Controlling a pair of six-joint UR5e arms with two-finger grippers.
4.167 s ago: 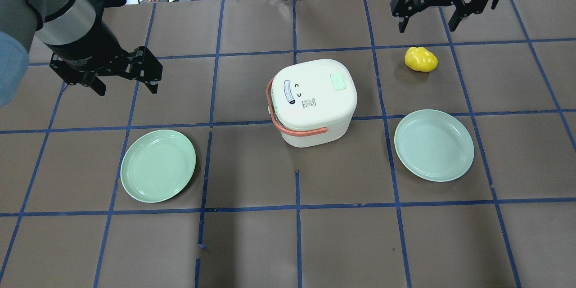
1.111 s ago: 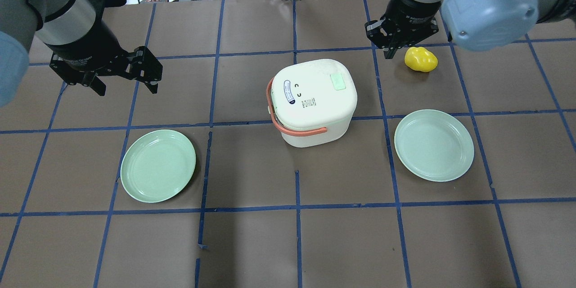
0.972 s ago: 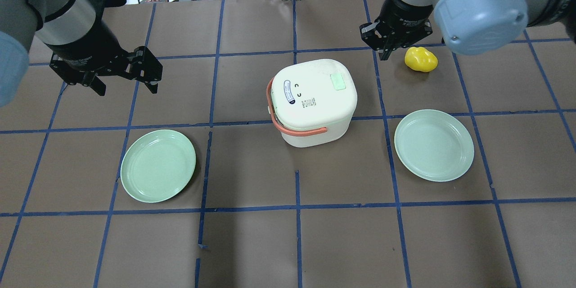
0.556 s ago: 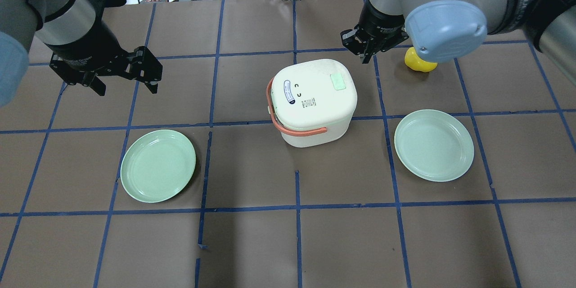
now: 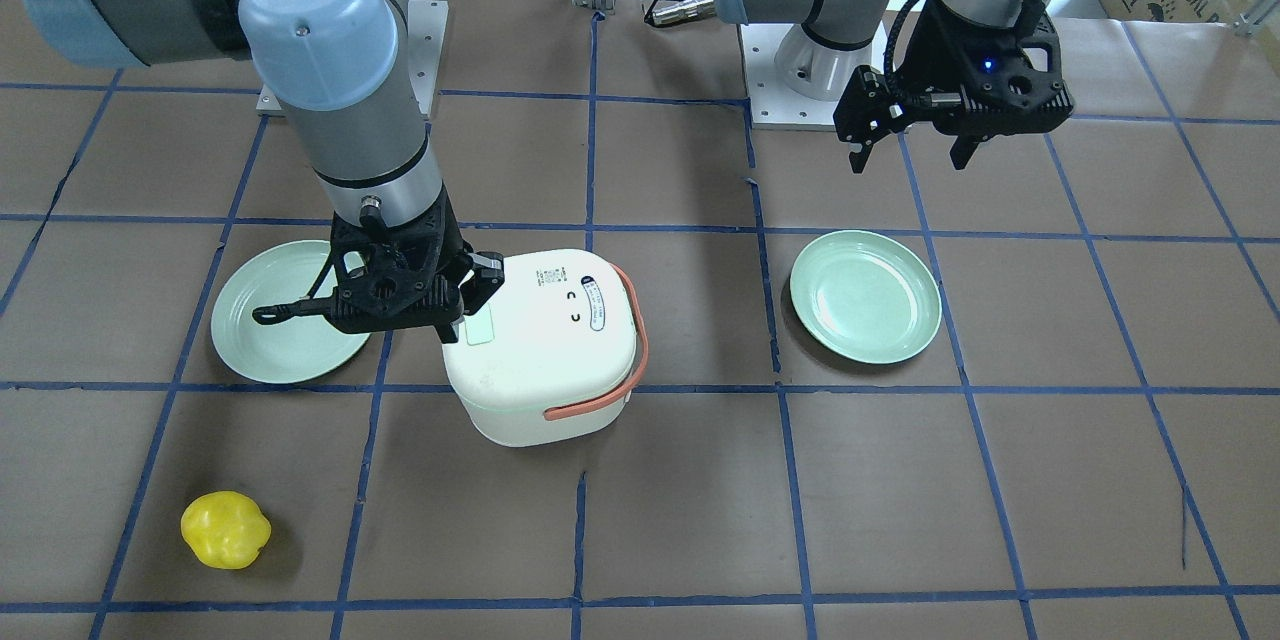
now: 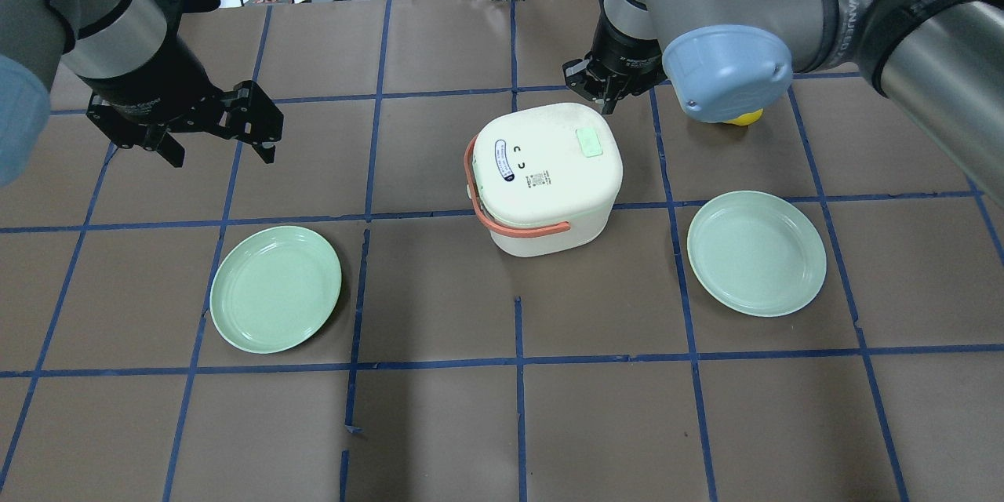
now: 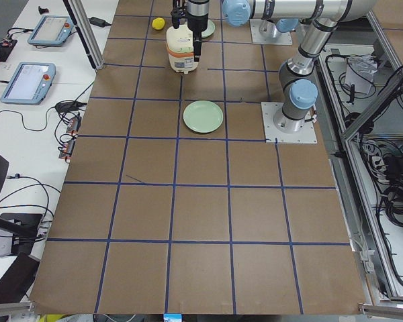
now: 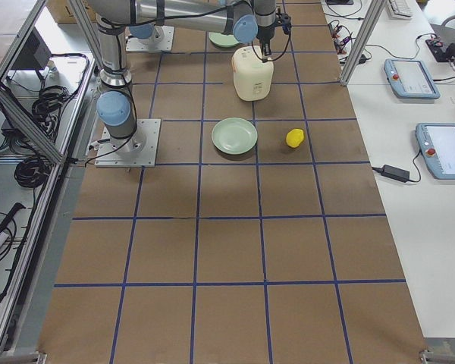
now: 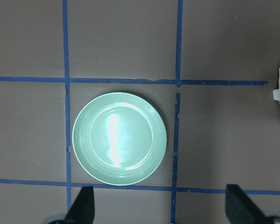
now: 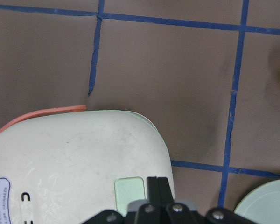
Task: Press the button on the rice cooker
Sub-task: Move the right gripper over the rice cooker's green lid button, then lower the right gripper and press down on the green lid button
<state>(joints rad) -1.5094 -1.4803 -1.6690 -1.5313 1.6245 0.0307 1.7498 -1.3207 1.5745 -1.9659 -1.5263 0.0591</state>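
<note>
The white rice cooker (image 6: 549,180) with a salmon handle stands mid-table, lid shut; it also shows in the front view (image 5: 545,350). Its mint-green button (image 6: 589,143) sits on the lid's far right corner. My right gripper (image 6: 605,100) is shut and empty, pointing down at that corner. In the right wrist view the shut fingertips (image 10: 158,189) lie just beside the button (image 10: 129,190); I cannot tell whether they touch the lid. My left gripper (image 6: 216,149) is open and empty, well to the cooker's left and above the table.
Two mint-green plates lie nearer than the cooker, one on the left (image 6: 275,289) and one on the right (image 6: 756,252). A yellow object (image 5: 226,529) lies beyond the cooker on my right, mostly hidden by my right elbow in the overhead view. Cables run along the far edge.
My right arm has swung in from the far right past the yellow object to the cooker's far right corner, and its gripper went from open to shut. The left arm has not moved.
</note>
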